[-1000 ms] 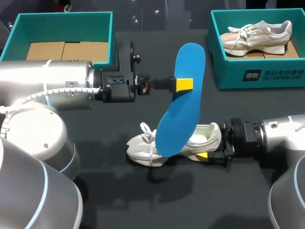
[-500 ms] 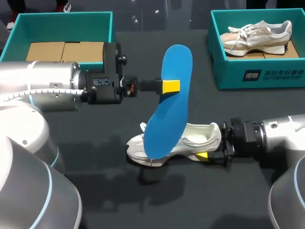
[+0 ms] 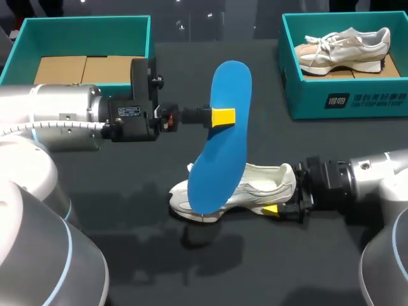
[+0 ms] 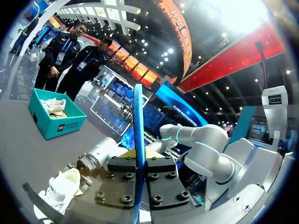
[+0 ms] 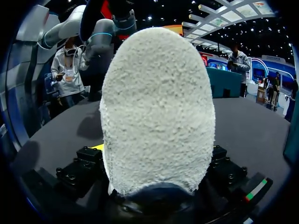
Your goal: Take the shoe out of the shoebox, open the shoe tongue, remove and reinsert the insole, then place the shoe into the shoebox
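1. Head view: the left claw (image 3: pixel 223 116) comes in from the left and is clamped on the blue insole (image 3: pixel 220 143) about a third of the way down from its top end. The insole hangs nearly upright, with its lower end in front of the toe of the white shoe (image 3: pixel 252 190). The shoe lies on its side mid-surface (image 3: pixel 127 255), and the right claw (image 3: pixel 280 209) is closed on its heel. There's an empty teal shoebox (image 3: pixel 86 29) far left, and a second shoebox (image 3: pixel 344 95) far right with another shoe (image 3: pixel 344 41) in it.
2. Left wrist view: the insole (image 4: pixel 138 130) shows edge-on, pinched flat between the fingers of the left claw (image 4: pixel 138 161). The shoe (image 4: pixel 58 189) sits off to the side, below.
3. Right wrist view: pretty much all heel. The fuzzy shoe (image 5: pixel 159 107) is wedged between the fingers of the right claw (image 5: pixel 156 179), which press on both its sides.
4. Handling-wise, I'd guess the insole is light and bendy, so gripping across its flat faces near the middle keeps it from flopping. The shoe looks soft but holds its shape, and the firm heel seems the spot to hold while feeding the insole in.
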`<state>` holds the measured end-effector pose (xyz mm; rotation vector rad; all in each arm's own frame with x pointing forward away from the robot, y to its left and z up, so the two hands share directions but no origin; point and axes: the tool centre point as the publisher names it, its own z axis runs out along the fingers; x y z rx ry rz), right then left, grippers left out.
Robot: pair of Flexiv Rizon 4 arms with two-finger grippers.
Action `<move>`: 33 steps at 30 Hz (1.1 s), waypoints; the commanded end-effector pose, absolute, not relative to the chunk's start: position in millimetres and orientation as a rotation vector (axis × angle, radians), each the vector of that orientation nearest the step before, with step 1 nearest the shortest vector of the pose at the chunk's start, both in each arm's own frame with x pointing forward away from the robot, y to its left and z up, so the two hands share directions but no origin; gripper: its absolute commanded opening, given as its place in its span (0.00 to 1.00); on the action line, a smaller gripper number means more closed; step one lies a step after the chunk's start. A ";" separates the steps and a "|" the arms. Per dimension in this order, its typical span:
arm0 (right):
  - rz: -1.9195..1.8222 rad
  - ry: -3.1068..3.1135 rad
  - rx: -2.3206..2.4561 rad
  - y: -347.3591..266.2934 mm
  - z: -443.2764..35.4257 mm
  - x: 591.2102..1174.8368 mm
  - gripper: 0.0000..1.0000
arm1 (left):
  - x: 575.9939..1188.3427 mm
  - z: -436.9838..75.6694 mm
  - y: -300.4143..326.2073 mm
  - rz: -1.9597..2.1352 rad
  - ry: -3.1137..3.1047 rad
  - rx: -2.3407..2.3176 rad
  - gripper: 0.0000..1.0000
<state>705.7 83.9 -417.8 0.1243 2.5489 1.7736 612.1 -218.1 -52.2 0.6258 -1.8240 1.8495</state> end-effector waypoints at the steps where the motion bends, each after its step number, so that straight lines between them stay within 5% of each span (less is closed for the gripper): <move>1: 1.700 2.604 0.127 81.1 -412.5 702.7 1.00 | 610.5 -53.1 -217.6 1.852 -1.823 0.627 0.00; 33: 0.761 3.119 0.272 6.2 -366.7 694.4 1.00 | 610.5 -53.1 -217.6 1.852 -1.823 0.627 0.00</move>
